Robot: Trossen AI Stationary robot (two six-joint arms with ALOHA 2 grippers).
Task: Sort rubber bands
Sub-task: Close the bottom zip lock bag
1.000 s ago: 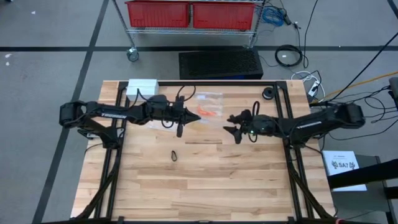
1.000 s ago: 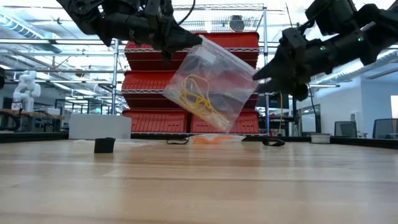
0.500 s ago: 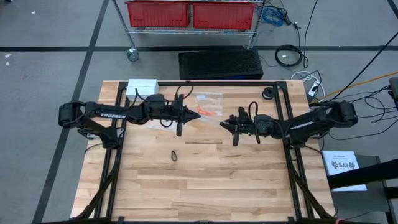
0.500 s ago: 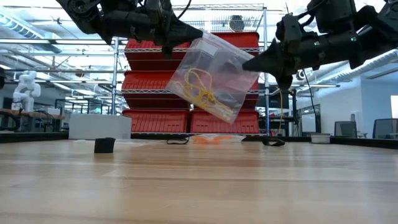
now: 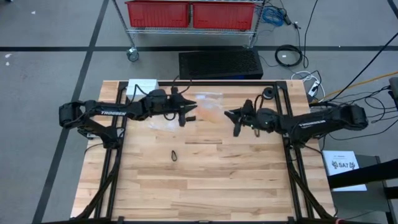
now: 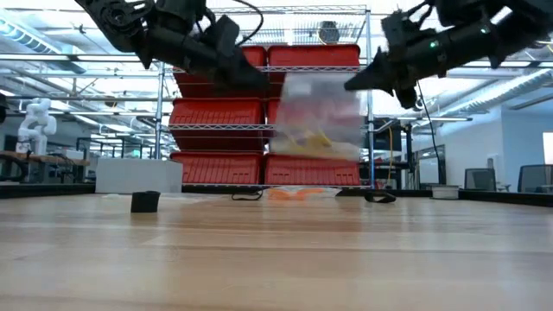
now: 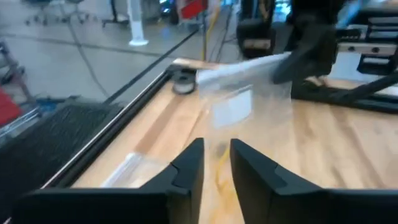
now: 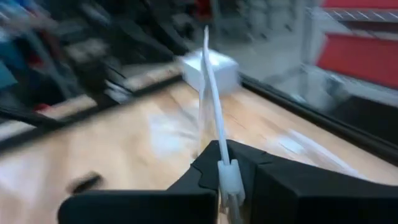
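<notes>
**Q:** Wooden desk (image 5: 205, 180), seen from above and from its edge: what stands behind and on it?

**A:** Red bins (image 6: 302, 112) on a wire rack fill the background. A white box (image 6: 138, 175) sits at the far left of the desk, and one black rubber band (image 5: 175, 155) lies alone on the boards nearer the front. Another clear bag (image 5: 209, 98) lies flat on the far half.

**Q:** Where are the tools?

**A:** My left tool (image 5: 188, 112) and my right tool (image 5: 231, 118) face each other above the far half of the desk. Between them hangs a clear plastic bag (image 6: 320, 121), lifted well off the wood. My left tool is opening, clear of the bag; my right tool is clamped on one upper corner, the bag's edge standing thin between its fingers (image 8: 205, 171) in the right wrist view.

**Q:** And the task's things?

**A:** Tan-yellow rubber bands (image 6: 307, 138) rest bunched low inside the held bag. An orange-red cluster (image 6: 294, 193) lies on the desk at the back, beneath the bag.
</notes>
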